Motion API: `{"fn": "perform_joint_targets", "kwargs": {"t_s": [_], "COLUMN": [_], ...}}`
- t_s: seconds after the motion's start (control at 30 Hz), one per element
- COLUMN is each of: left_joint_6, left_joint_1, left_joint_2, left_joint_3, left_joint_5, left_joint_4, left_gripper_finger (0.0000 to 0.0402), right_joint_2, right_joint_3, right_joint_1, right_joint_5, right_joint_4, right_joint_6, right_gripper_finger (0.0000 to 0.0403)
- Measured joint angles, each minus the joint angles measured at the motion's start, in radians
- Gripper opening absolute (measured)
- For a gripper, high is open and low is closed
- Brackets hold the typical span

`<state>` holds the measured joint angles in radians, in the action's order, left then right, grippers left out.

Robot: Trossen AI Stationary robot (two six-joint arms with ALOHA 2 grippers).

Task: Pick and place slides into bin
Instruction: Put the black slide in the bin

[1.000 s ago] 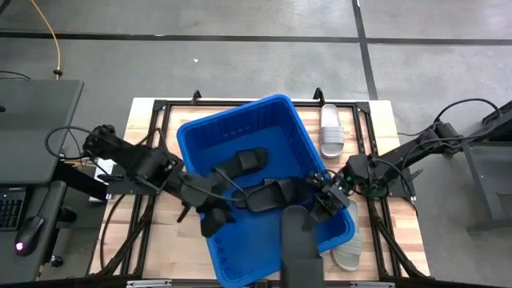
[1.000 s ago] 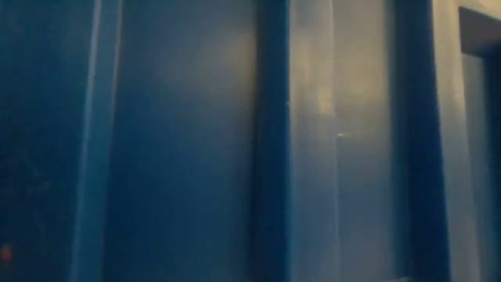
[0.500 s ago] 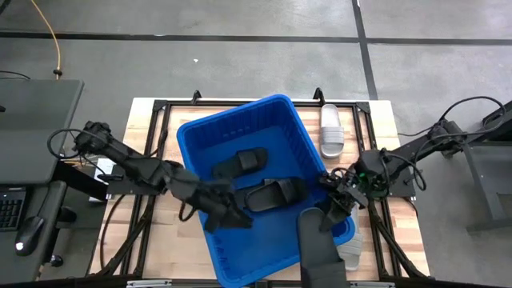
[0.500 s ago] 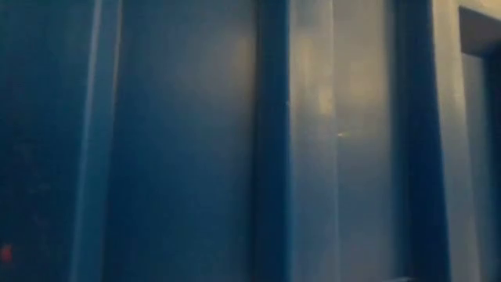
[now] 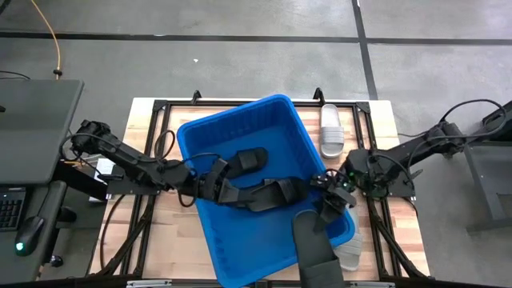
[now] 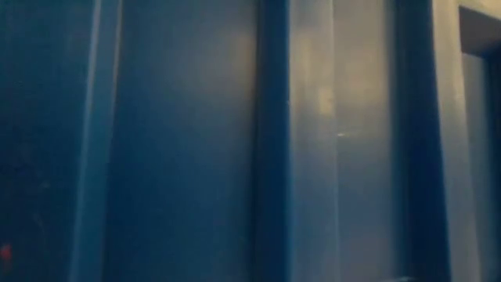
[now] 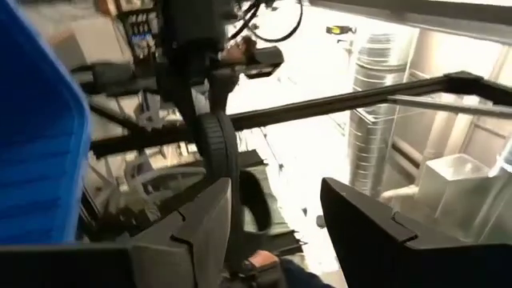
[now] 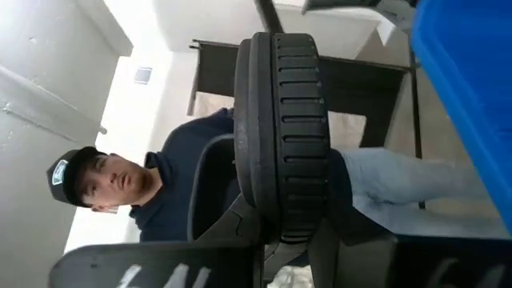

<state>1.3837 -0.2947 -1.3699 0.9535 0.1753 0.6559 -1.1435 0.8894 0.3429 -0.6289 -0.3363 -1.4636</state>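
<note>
One blue bin (image 5: 276,120) sits mid-bench. Five slides show: two black (image 5: 244,161) inside it, one black slide (image 5: 308,240) pinched by the right end effector (image 5: 326,210) over the bin's near-right corner, and two white (image 5: 332,130) right of it. The left end effector (image 5: 210,186), part open and empty, is high above the bin.

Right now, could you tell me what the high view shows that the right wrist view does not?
High view only: two black slides inside the bin, white slides outside it, and the left gripper over the bin. Right wrist view only: a person behind the table. Both: the right gripper shut on a black slide, plus the blue bin.
</note>
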Motion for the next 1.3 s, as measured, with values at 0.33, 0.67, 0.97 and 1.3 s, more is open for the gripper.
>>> {"fn": "perform_joint_targets", "kwargs": {"t_s": [0.33, 0.67, 0.97, 1.3], "left_joint_6": [0.118, 0.131, 0.111, 0.088], "left_joint_1": [0.036, 0.039, 0.027, 0.000], "left_joint_2": [-0.003, -0.003, -0.002, -0.002], "left_joint_3": [-0.001, -0.001, -0.001, -0.001], "left_joint_5": [-0.058, -0.085, -0.168, -0.170], "left_joint_4": [-0.083, -0.130, -0.127, -0.147], "left_gripper_finger": [0.0184, 0.0184, 0.0184, 0.0184], "right_joint_2": [-0.108, -0.281, -0.425, -0.485], "right_joint_3": [0.020, 0.291, 0.462, 0.485], "right_joint_1": [-0.119, -0.183, -0.186, -0.232], "right_joint_5": [-0.113, -0.214, -0.320, -0.358], "right_joint_4": [0.001, 0.112, 0.248, 0.292], "right_joint_6": [-0.057, 0.026, 0.119, 0.131], "right_gripper_finger": [0.0026, 0.0026, 0.0026, 0.0025]}}
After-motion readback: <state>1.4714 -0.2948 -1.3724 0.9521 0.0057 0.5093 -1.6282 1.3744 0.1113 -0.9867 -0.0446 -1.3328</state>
